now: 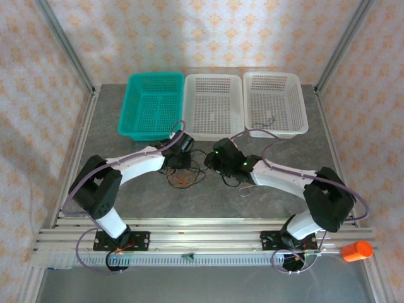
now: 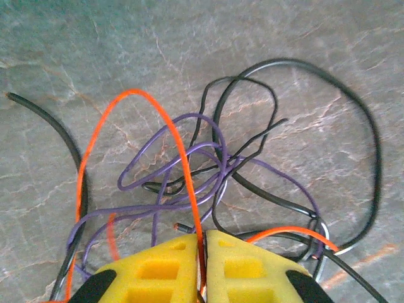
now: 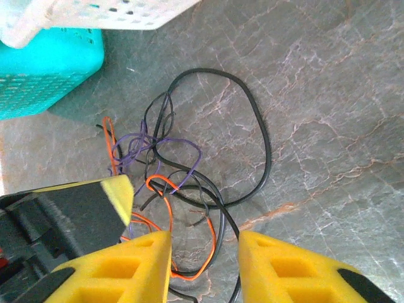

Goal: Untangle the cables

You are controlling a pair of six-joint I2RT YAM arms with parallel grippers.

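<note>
A tangle of thin black, orange and purple cables [image 1: 187, 170] lies on the grey table between the two arms. My left gripper [image 2: 204, 243] is shut on an orange cable [image 2: 183, 161] that arches up out of the tangle, with purple cable loops [image 2: 189, 151] and black cable loops [image 2: 303, 126] beyond it. My right gripper [image 3: 203, 243] hangs open just above the tangle, with black cable [image 3: 252, 120] and orange cable strands [image 3: 165, 208] under its gap. The left gripper's yellow fingertip [image 3: 117, 192] shows at its left.
Three baskets stand at the back: a teal basket [image 1: 151, 104], a white middle basket [image 1: 213, 106] and a white right basket [image 1: 275, 103] holding a thin dark wire. An orange object [image 1: 356, 250] lies at the front right by the rail.
</note>
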